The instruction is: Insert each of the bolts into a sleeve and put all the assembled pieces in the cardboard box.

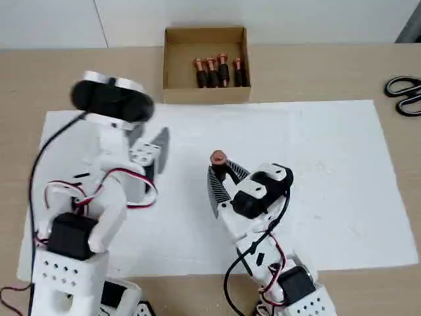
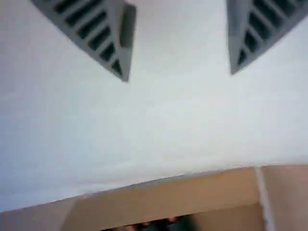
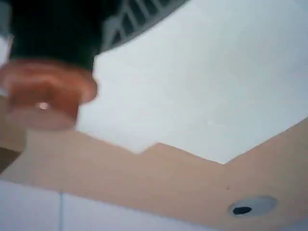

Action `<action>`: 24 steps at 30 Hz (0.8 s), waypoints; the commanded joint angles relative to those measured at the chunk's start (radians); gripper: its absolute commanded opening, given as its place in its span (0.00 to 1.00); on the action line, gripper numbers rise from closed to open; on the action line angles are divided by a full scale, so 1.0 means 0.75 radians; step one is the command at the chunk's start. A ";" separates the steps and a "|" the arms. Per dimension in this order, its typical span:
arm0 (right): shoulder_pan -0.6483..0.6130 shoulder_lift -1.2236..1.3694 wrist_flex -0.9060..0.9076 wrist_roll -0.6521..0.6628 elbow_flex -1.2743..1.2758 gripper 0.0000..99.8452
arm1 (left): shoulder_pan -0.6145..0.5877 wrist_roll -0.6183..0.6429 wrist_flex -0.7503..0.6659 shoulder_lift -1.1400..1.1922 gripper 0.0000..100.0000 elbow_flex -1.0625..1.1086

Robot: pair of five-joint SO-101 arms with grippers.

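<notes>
Light wooden table (image 1: pixel 329 72), with a white paper sheet (image 1: pixel 329 164) across its middle. At the far edge, just beside the sheet's border, a cardboard box (image 1: pixel 176 66), open at the top. Inside, toward its right side, four assembled pieces (image 1: pixel 220 72) side by side, black bodies with copper heads pointing away from the arms. Scissors (image 1: pixel 404 92) on bare wood, off the sheet's far right corner. Over the left part of the sheet, the left gripper (image 2: pixel 179 74): jaws spread wide, fingers (image 2: pixel 103 33) apart with nothing between them, box wall just ahead. Near the sheet's middle, the right gripper (image 1: pixel 222 174): jaws pinching a black sleeve (image 1: pixel 228 172), with the head of a copper bolt (image 1: pixel 218 158) protruding from its far end, toward the box. Well apart from the box; whether lifted or resting on the sheet, cannot tell.
</notes>
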 commanded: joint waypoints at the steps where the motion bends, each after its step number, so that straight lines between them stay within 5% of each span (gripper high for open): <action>1: 0.142 -0.005 0.046 -0.002 -0.004 0.00 | -0.129 -0.008 0.025 -0.014 0.13 0.042; 5: 0.271 -0.005 0.197 0.012 -0.129 0.00 | -0.203 -0.082 -0.027 -0.014 0.13 0.216; 13: 0.275 0.116 0.363 0.205 -0.487 0.00 | -0.203 -0.098 -0.219 -0.025 0.13 0.445; 24: 0.273 1.136 0.277 0.219 -1.342 0.00 | -0.203 -0.090 -0.243 -0.016 0.13 0.449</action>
